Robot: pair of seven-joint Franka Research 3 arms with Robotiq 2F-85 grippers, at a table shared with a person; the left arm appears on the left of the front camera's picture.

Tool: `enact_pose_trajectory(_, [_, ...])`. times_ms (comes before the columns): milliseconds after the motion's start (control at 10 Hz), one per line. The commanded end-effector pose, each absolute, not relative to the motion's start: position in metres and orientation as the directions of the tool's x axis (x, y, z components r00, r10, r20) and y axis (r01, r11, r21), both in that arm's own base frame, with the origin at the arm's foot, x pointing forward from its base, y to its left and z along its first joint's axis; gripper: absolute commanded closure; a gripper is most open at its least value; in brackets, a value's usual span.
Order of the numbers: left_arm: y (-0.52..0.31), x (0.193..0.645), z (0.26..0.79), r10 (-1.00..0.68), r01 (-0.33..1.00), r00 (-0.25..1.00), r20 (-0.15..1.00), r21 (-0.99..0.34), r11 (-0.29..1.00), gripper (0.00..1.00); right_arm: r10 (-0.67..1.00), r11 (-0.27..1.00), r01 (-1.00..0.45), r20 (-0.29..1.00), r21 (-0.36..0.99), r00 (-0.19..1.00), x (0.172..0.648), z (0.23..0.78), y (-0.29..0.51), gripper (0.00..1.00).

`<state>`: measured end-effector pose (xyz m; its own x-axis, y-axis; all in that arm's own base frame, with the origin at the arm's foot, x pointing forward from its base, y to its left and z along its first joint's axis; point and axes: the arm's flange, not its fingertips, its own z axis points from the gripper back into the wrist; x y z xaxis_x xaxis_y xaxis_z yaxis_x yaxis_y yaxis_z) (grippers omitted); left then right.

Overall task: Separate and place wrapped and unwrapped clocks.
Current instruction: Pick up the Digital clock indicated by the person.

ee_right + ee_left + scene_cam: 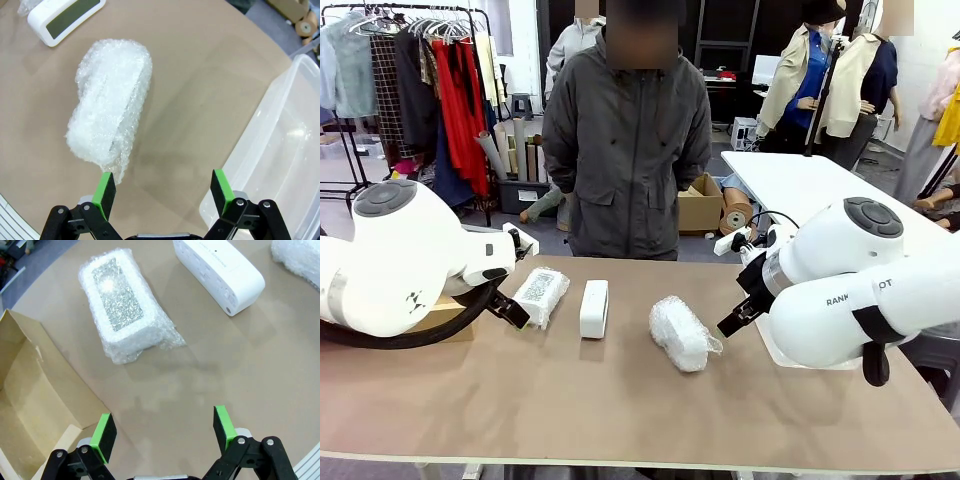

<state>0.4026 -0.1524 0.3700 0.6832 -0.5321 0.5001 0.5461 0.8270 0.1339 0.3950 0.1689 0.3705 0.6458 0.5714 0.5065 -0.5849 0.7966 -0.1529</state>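
While the 2 end effectors (164,429) (163,190) gape, 3 clocks (542,293) (594,308) (678,333) lie between box (30,405) and bin (280,150).

The left arm (390,260) is showing a glossy white rounded shell, with a dark grey round cap (385,197) sitting on its joint and a thick black cable (390,343) looping beneath it. The right arm (860,290) is wearing the same white shell and grey cap, dark lettering (840,299) partly showing and a black strap (872,345) wrapping round it. The left claw (165,427) is flashing black linkages, silver pivot screws and bright green pads (105,436). The right claw (165,187) is looking identical. Across the table, the person (625,150) is wearing a dark grey zipped jacket (620,190) with long sleeves.
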Motion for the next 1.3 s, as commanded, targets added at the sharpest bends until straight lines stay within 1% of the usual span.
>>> enact_pose_trajectory(0, [-0.152,0.403,0.370,-0.532,0.546,0.683,0.500,0.134,0.827,0.00,0.571,0.797,-0.585,0.507,-0.153,0.646,0.395,0.371,0.169,0.00])
enact_pose_trajectory(200, [-0.156,0.405,0.390,-0.571,0.600,0.703,0.425,0.077,0.796,0.00,0.598,0.764,-0.636,0.489,-0.109,0.635,0.396,0.379,0.175,0.00])
enact_pose_trajectory(300, [-0.152,0.409,0.404,-0.581,0.624,0.695,0.424,0.046,0.780,0.00,0.610,0.747,-0.658,0.488,-0.092,0.625,0.397,0.386,0.179,0.00])
enact_pose_trajectory(400, [-0.150,0.410,0.423,-0.595,0.658,0.664,0.453,0.025,0.753,0.00,0.620,0.730,-0.681,0.474,-0.057,0.625,0.398,0.395,0.181,0.00])
enact_pose_trajectory(500, [-0.149,0.410,0.437,-0.626,0.703,0.635,0.453,-0.002,0.711,0.00,0.643,0.704,-0.709,0.462,-0.042,0.611,0.399,0.405,0.181,0.00])
enact_pose_trajectory(700, [-0.139,0.418,0.462,-0.687,0.780,0.578,0.441,-0.052,0.623,0.00,0.701,0.630,-0.776,0.449,-0.028,0.554,0.401,0.429,0.181,0.00])
enact_pose_trajectory(800, [-0.136,0.422,0.473,-0.717,0.829,0.521,0.464,-0.076,0.553,0.00,0.725,0.586,-0.810,0.462,-0.023,0.512,0.402,0.443,0.178,0.00])
enact_pose_trajectory(900, [-0.127,0.429,0.485,-0.751,0.880,0.435,0.497,-0.059,0.471,0.00,0.746,0.541,-0.840,0.478,-0.028,0.464,0.406,0.458,0.173,0.00])
enact_pose_trajectory(1000, [-0.122,0.434,0.495,-0.770,0.922,0.331,0.546,-0.011,0.388,0.00,0.763,0.473,-0.881,0.509,-0.021,0.397,0.411,0.474,0.165,0.00])
enact_pose_trajectory(1100, [-0.115,0.439,0.508,-0.785,0.948,0.232,0.575,0.046,0.314,0.00,0.761,0.429,-0.902,0.553,-0.036,0.340,0.415,0.488,0.158,0.00])
enact_pose_trajectory(1200, [-0.111,0.443,0.521,-0.786,0.964,0.165,0.596,0.070,0.256,0.00,0.768,0.393,-0.917,0.572,-0.068,0.287,0.419,0.500,0.149,0.00])
